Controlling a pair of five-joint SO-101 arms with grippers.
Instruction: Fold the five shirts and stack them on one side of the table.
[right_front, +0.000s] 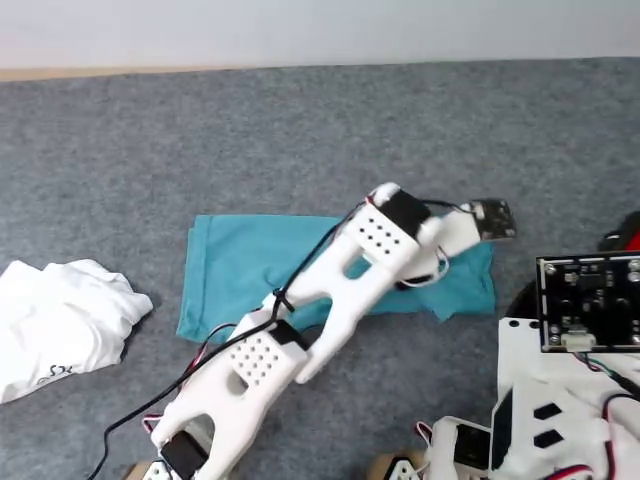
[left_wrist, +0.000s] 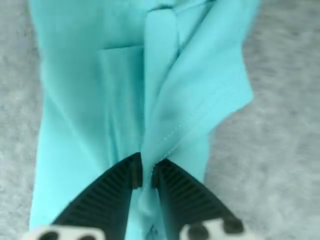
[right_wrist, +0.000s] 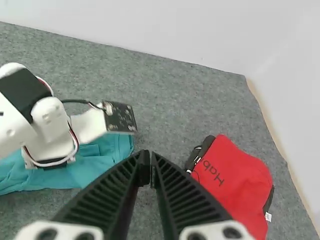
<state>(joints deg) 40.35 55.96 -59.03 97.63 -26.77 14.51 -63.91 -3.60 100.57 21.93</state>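
Note:
A teal shirt (right_front: 250, 265) lies flattened and partly folded in the middle of the grey carpet. My left arm (right_front: 330, 290) stretches across it to its right end. There my left gripper (left_wrist: 146, 172) is shut on a raised fold of the teal shirt (left_wrist: 165, 90). At the left lies a crumpled white shirt (right_front: 60, 320). A red shirt (right_wrist: 230, 182) is bunched near the right edge of the carpet, also seen as red shirt (right_front: 628, 238). My right gripper (right_wrist: 146, 167) hangs above the carpet between the teal shirt (right_wrist: 95, 160) and the red one, shut with nothing in it.
The right arm's base and body (right_front: 570, 400) fill the front right corner. A pale wall (right_wrist: 200, 30) borders the carpet at the back and right. Bare carpet (right_front: 300, 130) lies behind the teal shirt.

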